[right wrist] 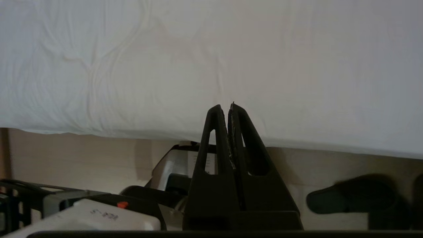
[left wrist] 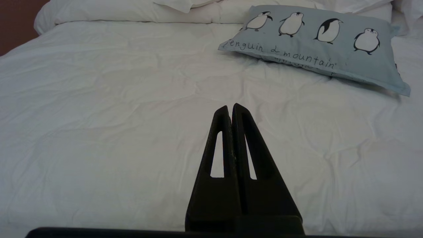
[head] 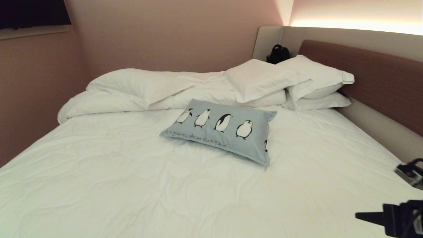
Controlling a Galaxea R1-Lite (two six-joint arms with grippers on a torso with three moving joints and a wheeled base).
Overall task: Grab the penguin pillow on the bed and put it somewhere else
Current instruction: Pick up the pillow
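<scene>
Head view is showing the small rectangular light blue-grey penguin pillow (head: 223, 130), soft cotton printed with a row of black-and-white penguins and handwritten lettering, lying flat near the centre of the large bed (head: 115, 172) with its wrinkled white duvet.

Items in view:
- Plump plain white pillows (head: 287, 81), stacked at 1 o'clock from the penguin pillow, leaning toward the brown upholstered headboard (head: 380, 76).
- Rolled white bedding (head: 132, 89) at 10 o'clock, lying along the far edge against the pink wall.
- Small black object (head: 278, 54) at 1 o'clock beyond the pillows; what it is cannot be told.
- Beige padded bed frame (head: 380, 129) running along the 3 o'clock side.

Right claw (right wrist: 225, 107): black tapered plastic fingers clenched together, grasping nothing, sitting at the near edge of the bed at 5 o'clock from the pillow and well apart from it. Left claw (left wrist: 230, 107): likewise clenched and empty, pointing across the duvet with the pillow at its 1 o'clock, well apart.

Step in hand, as judged: the approach is only beginning; the pillow is lying untouched. The next move is calling for a claw to release its fingers, reach to the pillow's near edge or corner, and pinch the yielding fabric firmly, since a soft casing is likely to slip or sag.
</scene>
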